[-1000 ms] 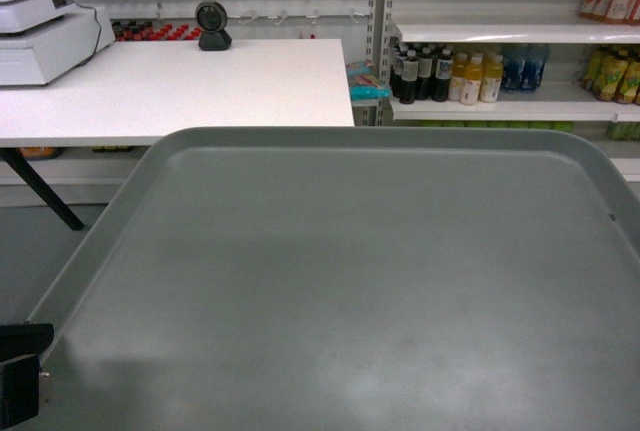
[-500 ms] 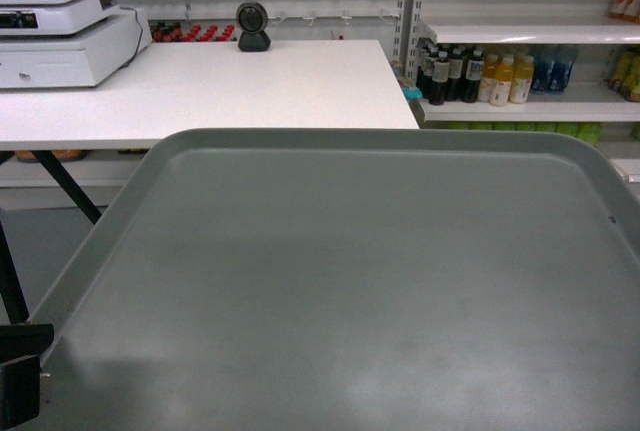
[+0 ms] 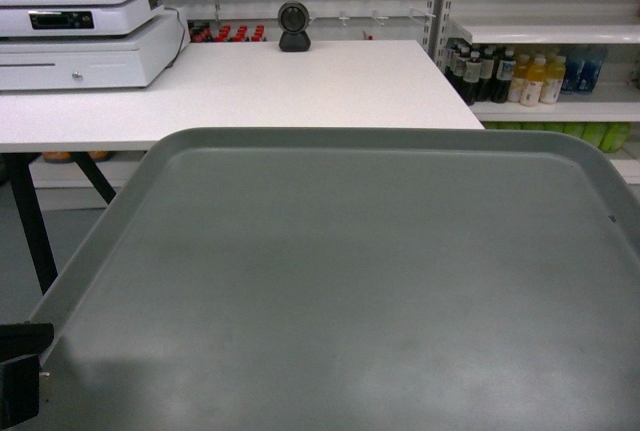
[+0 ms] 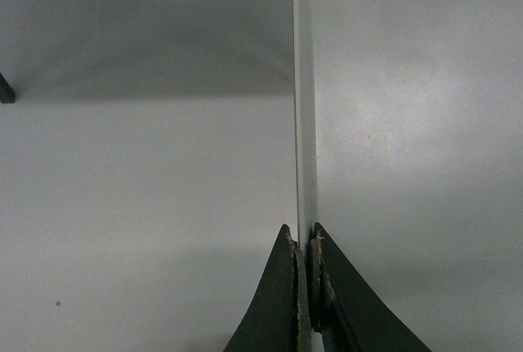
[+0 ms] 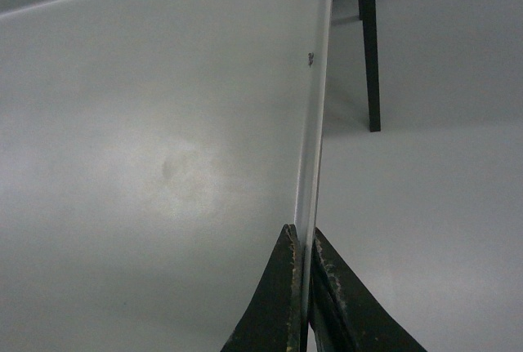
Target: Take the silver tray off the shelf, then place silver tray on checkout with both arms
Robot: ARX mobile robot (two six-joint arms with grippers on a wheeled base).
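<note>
The silver tray [image 3: 350, 281] hangs level in front of me, off the shelf, its far rim just short of the desk [image 3: 250, 91]. My left jaws [image 4: 307, 242] pinch its left rim and my right jaws [image 5: 304, 242] its right rim. To land it well, I judge both arms must advance together, keeping it flat and clear of the scanner [image 3: 294, 27] and register [image 3: 85, 36].

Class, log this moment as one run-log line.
left claw: clamps silver tray rim | right claw: clamps rim | tray: carried, facing checkout
</note>
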